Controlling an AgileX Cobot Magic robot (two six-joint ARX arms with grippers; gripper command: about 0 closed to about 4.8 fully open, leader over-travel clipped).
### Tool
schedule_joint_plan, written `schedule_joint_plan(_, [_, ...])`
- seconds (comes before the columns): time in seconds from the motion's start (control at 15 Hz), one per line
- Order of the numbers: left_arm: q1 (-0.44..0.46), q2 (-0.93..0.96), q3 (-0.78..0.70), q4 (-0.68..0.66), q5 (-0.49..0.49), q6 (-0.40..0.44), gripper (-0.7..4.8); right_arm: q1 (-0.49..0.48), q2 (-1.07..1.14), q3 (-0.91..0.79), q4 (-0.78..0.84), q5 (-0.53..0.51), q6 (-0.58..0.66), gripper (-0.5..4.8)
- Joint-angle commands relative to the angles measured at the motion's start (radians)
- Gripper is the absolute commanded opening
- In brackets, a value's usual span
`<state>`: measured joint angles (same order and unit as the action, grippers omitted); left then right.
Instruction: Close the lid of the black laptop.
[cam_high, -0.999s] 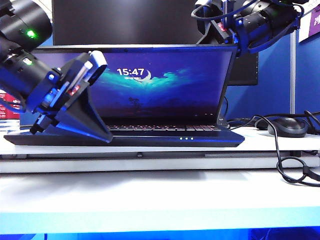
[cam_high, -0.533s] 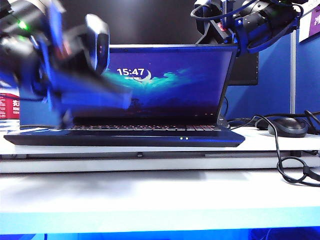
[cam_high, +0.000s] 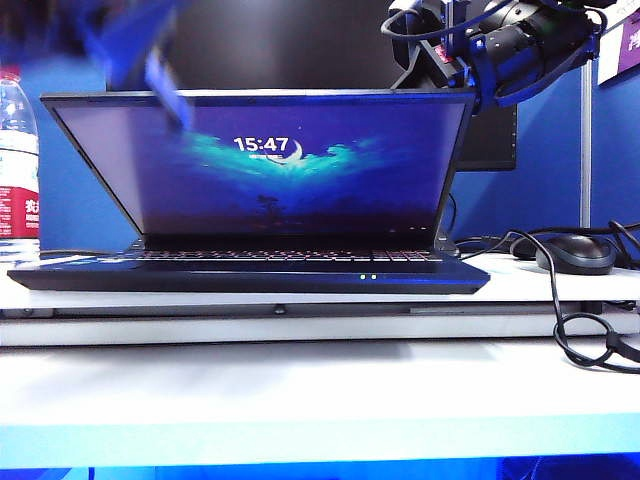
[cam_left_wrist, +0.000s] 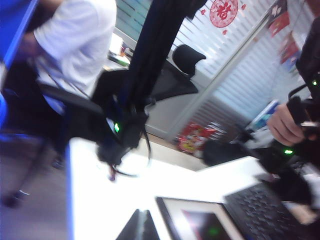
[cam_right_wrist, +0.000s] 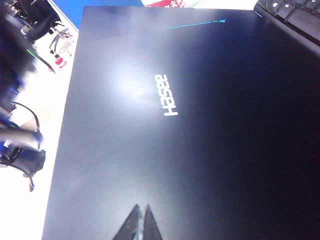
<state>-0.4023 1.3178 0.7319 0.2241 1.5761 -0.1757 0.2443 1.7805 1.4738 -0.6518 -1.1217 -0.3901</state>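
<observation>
Laptop: the black laptop (cam_high: 250, 275) sits on the white table (cam_high: 320, 400), centre-left, base flat, small lights lit on its near edge.
Lid: the lid (cam_high: 265, 165) is up and leaning toward the near side; screen shows blue night-sky wallpaper with a clock reading 15:47. Right wrist view shows its plain dark back (cam_right_wrist: 190, 130) with "Hasee" lettering.
Left gripper: a blurred blue shape at the far upper left in the exterior view (cam_high: 150, 50), above the lid's left corner; contact with the lid cannot be told. In the left wrist view only dark finger tips (cam_left_wrist: 140, 227) show at the frame edge, above the laptop; the gripper is closed, holding nothing.
Right gripper: up at the upper right of the exterior view (cam_high: 440, 55), behind the lid's right top corner. In the right wrist view (cam_right_wrist: 140, 224) the two fingertips lie pressed together, holding nothing, over the lid's back.
Surroundings: water bottle (cam_high: 15, 170) at far left; black mouse (cam_high: 575, 252) with cable to the right; black monitor (cam_high: 300, 40) behind the laptop; separate keyboard (cam_right_wrist: 292, 17) beyond the lid's back.
</observation>
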Motion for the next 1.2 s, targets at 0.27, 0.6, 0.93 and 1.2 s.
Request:
schedule_joint_plan(0.27, [0.066, -0.142, 0.11, 0.089, -0.896, -0.016, -0.06, 0.003, -0.004, 0.0, -0.026, 0.001, -0.003, -0.02])
schedule_joint_plan(0.6, [0.064, -0.129, 0.221, -0.304, -1.371, 0.15, -0.05, 0.003, -0.004, 0.0, -0.024, 0.001, -0.003, -0.02])
schedule_joint_plan(0.93, [0.064, -0.097, 0.221, -0.366, -1.407, 0.169, -0.06, 0.005, -0.004, 0.0, -0.025, 0.001, -0.003, -0.02])
schedule_joint_plan(1.2, [0.064, -0.035, 0.219, -0.479, -1.4, 0.18, -0.05, 0.005, -0.004, 0.0, -0.041, 0.001, -0.005, -0.02])
